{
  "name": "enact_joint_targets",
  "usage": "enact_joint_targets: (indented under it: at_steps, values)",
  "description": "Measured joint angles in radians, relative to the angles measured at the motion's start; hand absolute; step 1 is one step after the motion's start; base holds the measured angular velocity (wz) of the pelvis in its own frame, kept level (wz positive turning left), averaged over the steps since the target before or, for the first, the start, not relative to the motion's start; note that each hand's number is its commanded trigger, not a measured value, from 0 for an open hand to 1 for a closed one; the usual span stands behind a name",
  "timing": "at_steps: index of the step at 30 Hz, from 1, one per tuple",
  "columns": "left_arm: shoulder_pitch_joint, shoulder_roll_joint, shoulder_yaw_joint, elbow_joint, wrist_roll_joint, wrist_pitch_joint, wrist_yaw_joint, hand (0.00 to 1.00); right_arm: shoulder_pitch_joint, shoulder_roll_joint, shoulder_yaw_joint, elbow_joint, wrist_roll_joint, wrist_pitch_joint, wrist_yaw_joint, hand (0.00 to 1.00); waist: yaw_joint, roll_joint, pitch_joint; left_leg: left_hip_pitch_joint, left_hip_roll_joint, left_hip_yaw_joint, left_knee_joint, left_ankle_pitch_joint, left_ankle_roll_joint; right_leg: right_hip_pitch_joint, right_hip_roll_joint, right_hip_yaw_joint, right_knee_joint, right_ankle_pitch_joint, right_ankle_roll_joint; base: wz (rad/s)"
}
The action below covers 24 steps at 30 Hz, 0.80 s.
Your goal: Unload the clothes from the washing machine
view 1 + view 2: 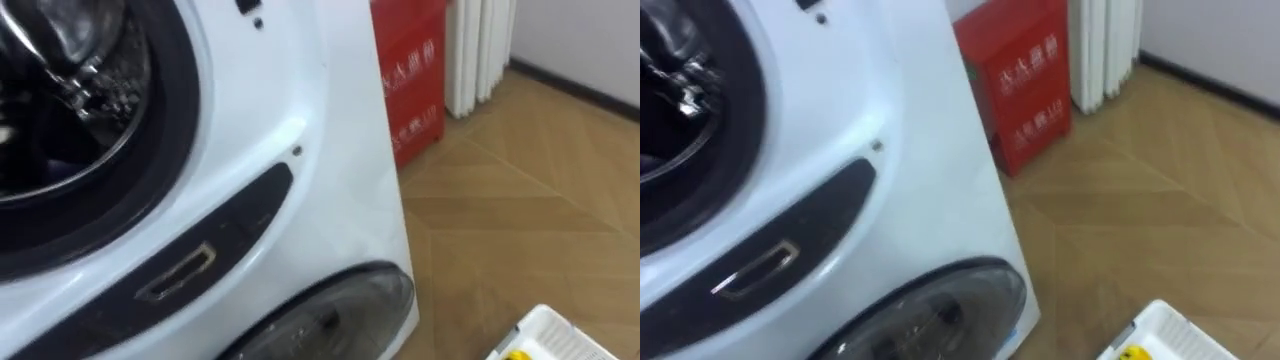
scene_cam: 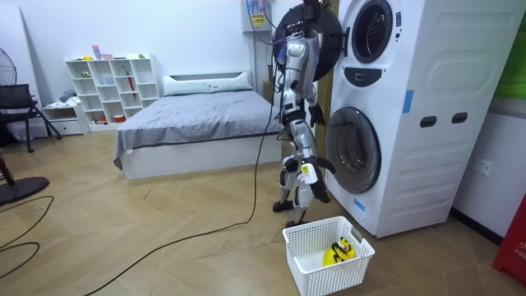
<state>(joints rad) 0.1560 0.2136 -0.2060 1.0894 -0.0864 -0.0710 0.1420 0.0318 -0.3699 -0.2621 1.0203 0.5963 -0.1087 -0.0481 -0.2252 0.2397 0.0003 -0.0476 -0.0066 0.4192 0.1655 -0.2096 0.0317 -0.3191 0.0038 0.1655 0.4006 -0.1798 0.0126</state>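
I stand the robot close in front of the white stack of two machines (image 2: pixel 419 123), facing it. The upper machine's round door (image 2: pixel 316 37) is swung open toward the robot's head. Through the eye views I look down at the upper machine's drum (image 1: pixel 70 60), ringed by its dark door seal (image 1: pixel 172 130). Inside are shiny metal highlights, and I cannot tell whether any clothing lies in there.

Below the seal runs a dark curved panel (image 1: pixel 190 265) with a recessed handle. Under that sits the glass top of the lower machine's door (image 1: pixel 340 300), which is closed.

To the right of the stack a red cabinet (image 1: pixel 410 80) stands against the wall with a white radiator (image 1: pixel 478 50) just beside it. Wooden floor (image 1: pixel 530 220) lies in front of both.

A white laundry basket (image 2: pixel 316 271) stands on the floor just in front of the robot's feet, and its corner shows at the lower right of the eye views. A yellow piece (image 2: pixel 339 252) lies in it, the one thing I can see that may be laundry.

What I take for the right hand (image 2: pixel 322 165) hangs low near the lower door. It is too small in the room view for me to tell how its fingers stand. Behind the robot are a bed (image 2: pixel 197 115) and a white shelf (image 2: pixel 115 86).
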Motion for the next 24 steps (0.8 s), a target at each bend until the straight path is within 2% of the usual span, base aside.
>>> enact_joint_targets:
  at_steps: [1, 4, 5, 6, 7, 9, 10, 12, 13, 14, 16, 19, 21, 24]
  values:
    - [0.006, -0.001, 0.004, -0.007, 0.000, 0.000, 0.000, 0.00, 0.007, 0.009, -0.003, 0.002, 0.019, 0.001, 0.002, 0.00, 0.002, -0.007, 0.0009, 0.008, 0.000, -0.010, -0.001, 0.000, 0.000, 0.008, -0.002, -0.006, 0.000, -0.003, -0.001, 0.42]
    - [0.030, -0.009, 0.010, -0.011, 0.002, 0.002, 0.000, 0.00, 0.046, 0.065, -0.020, 0.033, 0.069, 0.007, 0.007, 0.00, 0.017, -0.046, 0.0032, 0.038, 0.006, -0.061, -0.001, 0.000, 0.000, 0.063, -0.007, -0.051, -0.021, -0.010, -0.005, 0.49]
    - [0.045, -0.012, 0.025, -0.011, 0.002, 0.004, 0.000, 0.00, 0.057, 0.091, -0.020, 0.051, 0.087, 0.014, 0.009, 0.00, 0.018, -0.066, -0.0008, 0.048, 0.011, -0.084, -0.001, 0.000, -0.001, 0.090, -0.008, -0.074, -0.040, -0.011, -0.007, 0.57]
    - [0.056, -0.019, 0.049, -0.012, 0.001, 0.009, 0.000, 0.00, 0.058, 0.115, -0.021, 0.085, 0.098, 0.018, 0.015, 0.00, 0.018, -0.087, -0.0005, 0.057, 0.016, -0.107, -0.001, 0.002, -0.004, 0.120, -0.009, -0.097, -0.064, -0.006, -0.011, 0.55]
    - [0.058, -0.022, 0.055, -0.012, 0.001, 0.011, 0.000, 0.00, 0.058, 0.125, -0.021, 0.104, 0.100, 0.021, 0.019, 0.00, 0.019, -0.096, -0.0010, 0.059, 0.018, -0.121, -0.001, 0.002, -0.004, 0.132, -0.009, -0.107, -0.076, -0.003, -0.011, 0.54]
    - [0.060, -0.039, 0.091, -0.009, 0.002, 0.027, 0.001, 0.00, 0.060, 0.160, -0.021, 0.158, 0.102, 0.040, 0.039, 0.00, 0.039, -0.133, -0.0015, 0.061, 0.023, -0.154, 0.000, 0.003, -0.006, 0.166, -0.009, -0.136, -0.111, 0.005, -0.015, 0.47]
    - [0.060, -0.042, 0.095, -0.009, 0.001, 0.028, 0.002, 0.00, 0.062, 0.167, -0.021, 0.166, 0.104, 0.045, 0.041, 0.00, 0.044, -0.141, -0.0011, 0.061, 0.024, -0.163, 0.000, 0.003, -0.006, 0.174, -0.010, -0.145, -0.120, 0.007, -0.015, 0.46]
    - [0.060, -0.053, 0.097, -0.011, 0.006, 0.030, 0.002, 0.00, 0.063, 0.185, -0.009, 0.192, 0.103, 0.057, 0.044, 0.00, 0.054, -0.168, -0.0014, 0.061, 0.022, -0.211, 0.002, 0.003, -0.006, 0.211, -0.017, -0.193, -0.156, 0.014, -0.014, 0.56]
    - [0.058, -0.055, 0.097, -0.011, 0.006, 0.031, 0.003, 0.00, 0.064, 0.188, 0.001, 0.200, 0.104, 0.058, 0.045, 0.00, 0.059, -0.173, -0.0020, 0.064, 0.022, -0.222, 0.001, 0.003, -0.006, 0.222, -0.018, -0.200, -0.165, 0.014, -0.014, 0.50]
    - [0.057, -0.056, 0.097, -0.010, 0.002, 0.031, 0.003, 0.00, 0.062, 0.195, 0.014, 0.217, 0.104, 0.059, 0.048, 0.00, 0.073, -0.191, 0.0012, 0.073, 0.021, -0.235, 0.000, 0.003, -0.006, 0.245, -0.019, -0.213, -0.179, 0.014, -0.014, 0.41]
    - [0.054, -0.057, 0.122, -0.010, 0.003, 0.030, 0.004, 0.00, 0.067, 0.210, 0.053, 0.225, 0.076, 0.070, 0.065, 0.00, 0.094, -0.215, -0.0001, 0.085, 0.021, -0.263, -0.002, 0.003, -0.006, 0.283, -0.022, -0.244, -0.205, 0.015, -0.014, 0.43]
    - [0.055, -0.056, 0.147, -0.008, 0.003, 0.031, 0.004, 0.00, 0.063, 0.217, 0.089, 0.224, 0.045, 0.079, 0.091, 0.00, 0.117, -0.229, -0.0004, 0.090, 0.019, -0.287, -0.003, 0.003, -0.007, 0.309, -0.024, -0.262, -0.228, 0.016, -0.014, 0.26]
    - [0.055, -0.057, 0.174, -0.010, 0.007, 0.033, 0.004, 0.00, 0.050, 0.219, 0.129, 0.225, 0.016, 0.082, 0.096, 0.00, 0.153, -0.240, 0.0011, 0.095, 0.019, -0.292, -0.004, 0.003, -0.007, 0.323, -0.025, -0.273, -0.234, 0.017, -0.014, 0.09]
    - [0.054, -0.059, 0.210, -0.010, 0.011, 0.038, 0.004, 0.00, 0.034, 0.218, 0.172, 0.231, -0.009, 0.086, 0.109, 0.00, 0.181, -0.243, 0.0058, 0.095, 0.018, -0.308, -0.004, 0.003, -0.007, 0.329, -0.025, -0.281, -0.235, 0.018, -0.015, 0.08]
